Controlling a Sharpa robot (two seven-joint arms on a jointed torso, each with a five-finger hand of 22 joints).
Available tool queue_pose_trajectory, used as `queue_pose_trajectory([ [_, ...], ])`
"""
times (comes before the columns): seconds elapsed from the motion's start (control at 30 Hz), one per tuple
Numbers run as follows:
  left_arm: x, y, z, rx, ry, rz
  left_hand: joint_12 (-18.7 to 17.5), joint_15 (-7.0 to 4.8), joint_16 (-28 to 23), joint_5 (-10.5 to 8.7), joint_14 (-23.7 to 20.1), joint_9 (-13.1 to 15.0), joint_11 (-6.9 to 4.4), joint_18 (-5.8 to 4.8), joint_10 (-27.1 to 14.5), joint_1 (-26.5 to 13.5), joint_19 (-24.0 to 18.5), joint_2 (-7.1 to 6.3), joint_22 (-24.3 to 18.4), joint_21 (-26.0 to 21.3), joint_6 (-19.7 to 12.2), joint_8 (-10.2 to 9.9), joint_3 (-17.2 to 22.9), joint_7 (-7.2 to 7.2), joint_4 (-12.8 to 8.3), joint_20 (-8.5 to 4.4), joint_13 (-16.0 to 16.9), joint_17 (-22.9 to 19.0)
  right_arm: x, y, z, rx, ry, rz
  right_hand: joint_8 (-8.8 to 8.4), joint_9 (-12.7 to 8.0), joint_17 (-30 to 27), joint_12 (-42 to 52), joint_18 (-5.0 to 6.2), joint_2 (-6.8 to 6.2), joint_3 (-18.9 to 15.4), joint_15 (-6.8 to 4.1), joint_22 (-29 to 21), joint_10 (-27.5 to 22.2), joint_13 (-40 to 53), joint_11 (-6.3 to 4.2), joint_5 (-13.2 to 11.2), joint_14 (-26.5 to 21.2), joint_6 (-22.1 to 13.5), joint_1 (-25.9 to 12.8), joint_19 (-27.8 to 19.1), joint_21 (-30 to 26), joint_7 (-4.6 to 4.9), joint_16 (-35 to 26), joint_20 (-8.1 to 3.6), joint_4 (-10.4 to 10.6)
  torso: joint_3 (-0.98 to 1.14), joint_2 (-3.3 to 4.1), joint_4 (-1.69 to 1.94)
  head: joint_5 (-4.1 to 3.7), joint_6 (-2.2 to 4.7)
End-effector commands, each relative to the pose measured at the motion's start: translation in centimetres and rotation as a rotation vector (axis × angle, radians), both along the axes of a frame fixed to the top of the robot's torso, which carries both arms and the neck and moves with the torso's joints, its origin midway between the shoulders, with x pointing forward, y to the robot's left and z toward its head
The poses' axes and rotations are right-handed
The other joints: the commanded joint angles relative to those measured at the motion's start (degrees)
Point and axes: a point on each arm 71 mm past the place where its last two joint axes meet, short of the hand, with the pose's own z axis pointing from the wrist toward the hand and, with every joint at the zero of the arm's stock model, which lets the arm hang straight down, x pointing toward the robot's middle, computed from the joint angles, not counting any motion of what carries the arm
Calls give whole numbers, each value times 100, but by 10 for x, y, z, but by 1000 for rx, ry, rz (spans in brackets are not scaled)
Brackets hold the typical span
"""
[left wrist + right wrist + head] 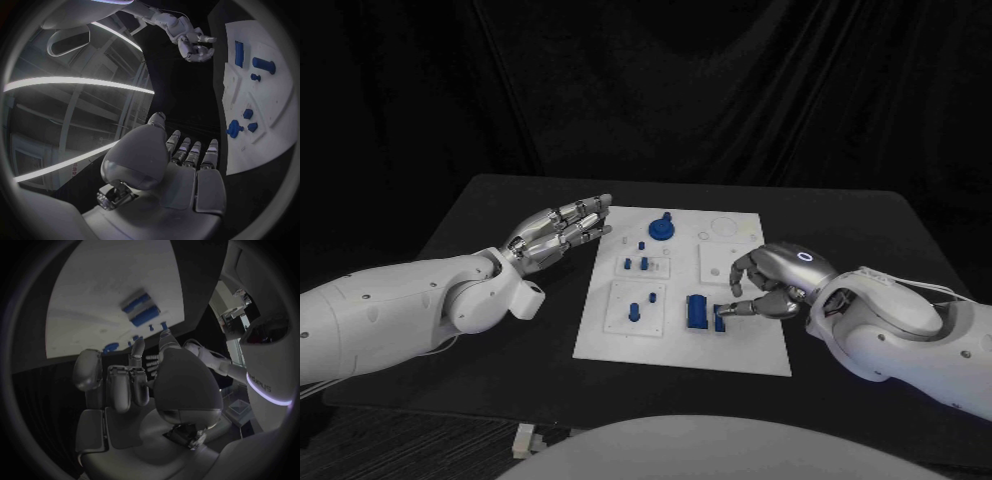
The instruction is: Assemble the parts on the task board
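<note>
The white task board [747, 345] lies mid-table, also in the left wrist view [278, 132] and the right wrist view [106, 290]. On it stand a blue round knob [662, 228], a pair of small blue pieces [636, 264], a blue peg [636, 310] and a tall blue block [695, 311]. My right hand [769, 280] is curled over the board's right side, and its fingertips are clear of a small blue part [720, 323] next to the block. My left hand [560, 232] hovers beside the board's left edge, fingers straight and apart, holding nothing.
The black table [502, 210] runs round the board on all sides. Empty round and square recesses [723, 228] show at the board's far right corner. My left forearm [401, 310] lies over the table's left front.
</note>
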Motion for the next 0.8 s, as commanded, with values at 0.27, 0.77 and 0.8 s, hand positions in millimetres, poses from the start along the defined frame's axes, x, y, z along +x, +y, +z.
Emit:
queue_pose_trajectory([
  [0.27,0,0,10,-96,-112,21,-109,-141,-118,-390,-10,42,-481,94,47,-394,-3,-29,-27,14,-118,-29,-224,-53,288,-75,30,6,16,-29,27,579,-70,-135,-2528,-1940,-5185,-6830,-154,-343,-1221,1682,-4409,-5941,-4606,1210,1157,-5377,-2197,23,-5533,-5734,335,-6814,1127,50,0,-5,0,8,-1],
  [0.77,2,-4,1,8,-8,25,-639,-434,-377,-1674,-35,-153,-676,-282,-102,-3802,-169,-598,-476,-122,-769,-249,223,-268,-400,-731,-132,-49,23,-30,17,587,-6,-131,-3565,-3978,-7412,-8515,-592,964,174,504,-6844,-8401,-7517,213,-398,-8313,-4823,-5094,-6994,-6166,-169,-8030,-135,-1675,-1,-8,-8,-7,86],
  [0.8,3,-5,2,10,-10,34,-639,-435,-377,-1723,-35,-153,-676,-282,-102,-3978,-169,-627,-476,-122,-781,-249,250,-268,-428,-773,-132,-49,24,-30,17,595,-3,-136,-3565,-3978,-7412,-8515,-592,964,174,504,-6844,-8401,-7517,213,-398,-8313,-4918,-5413,-6994,-6166,-169,-8030,-135,-1675,0,-9,-13,-16,119],
])
